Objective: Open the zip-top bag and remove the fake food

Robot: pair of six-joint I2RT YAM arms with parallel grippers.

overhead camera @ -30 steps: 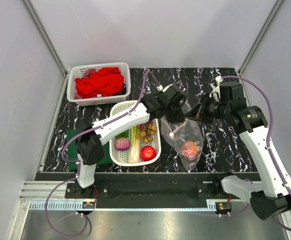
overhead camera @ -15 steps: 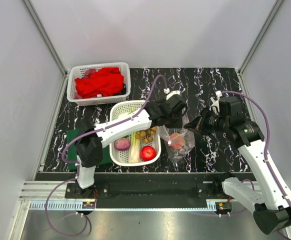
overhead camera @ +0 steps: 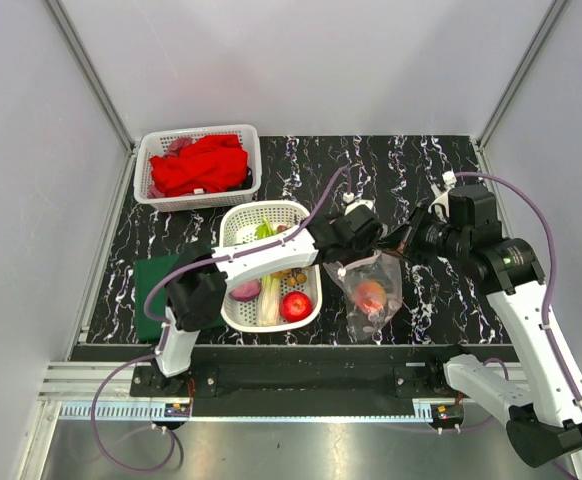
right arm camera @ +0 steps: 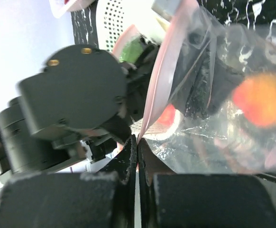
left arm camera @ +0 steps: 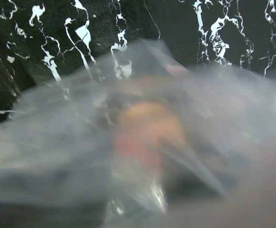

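Note:
The clear zip-top bag lies right of the white basket, with an orange peach of the fake food inside. My right gripper is shut on the bag's pink zip strip at its upper right corner; the pinch shows in the right wrist view, the peach beyond it. My left gripper is at the bag's mouth on the upper left. The left wrist view is blurred by the bag's plastic over the peach; its fingers do not show.
The white basket holds a red apple, purple onion, leek and berry bunch. A second basket with red cloth stands at the back left. A green mat lies left.
The left gripper has moved down and nearer, to the bag's mouth. The bag bunched up, then spread out again. The right gripper shifted slightly nearer, still pinching the strip.

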